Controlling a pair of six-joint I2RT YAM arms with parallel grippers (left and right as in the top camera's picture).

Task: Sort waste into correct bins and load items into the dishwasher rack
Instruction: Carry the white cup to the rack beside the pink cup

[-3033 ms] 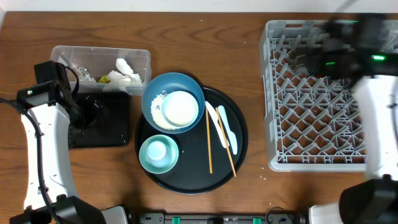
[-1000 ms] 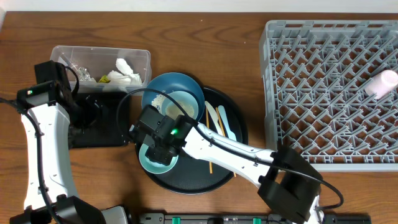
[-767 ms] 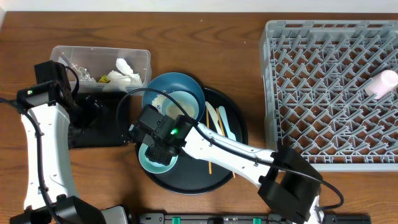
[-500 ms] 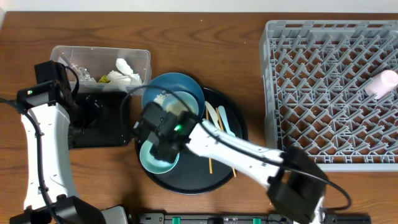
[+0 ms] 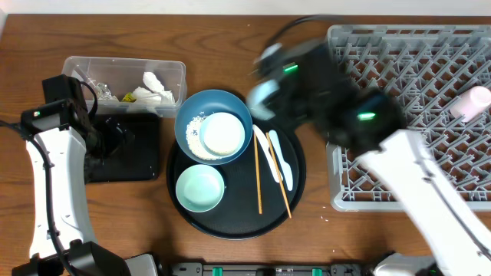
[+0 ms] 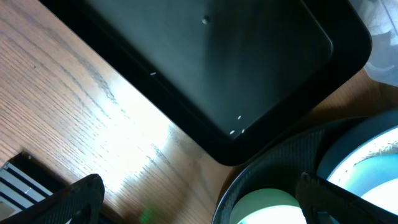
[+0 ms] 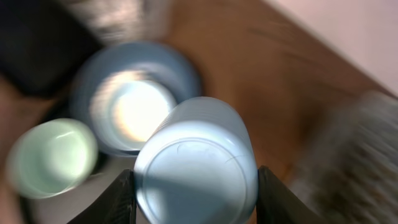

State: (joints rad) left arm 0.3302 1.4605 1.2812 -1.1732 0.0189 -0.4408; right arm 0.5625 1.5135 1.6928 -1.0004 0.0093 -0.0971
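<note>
My right gripper (image 7: 196, 198) is shut on a small pale cup (image 7: 194, 163), a pale blur (image 5: 261, 96) in the overhead view, carried above the table between the blue bowl and the dishwasher rack (image 5: 406, 165). The arm is blurred by motion. The large blue bowl (image 5: 193, 116) holds a small white bowl (image 5: 222, 133) and rice grains. The teal bowl (image 5: 199, 188), two chopsticks (image 5: 258, 172) and knives (image 5: 279, 159) lie on the round black tray. My left gripper (image 6: 196, 205) hangs open over the corner of the shallow black tray (image 6: 205, 68). The clear tub (image 5: 173, 71) holds tissues (image 5: 153, 86) and wrappers.
A pale pink cup (image 5: 469, 103) lies on its side at the rack's right edge. The round black tray (image 5: 230, 222) sits between the bins and the rack. Bare wooden table (image 5: 115, 222) shows along the front left and at the back.
My right gripper has lifted the small cup out of the teal bowl and swung up and to the right, toward the rack. The left arm has not moved.
</note>
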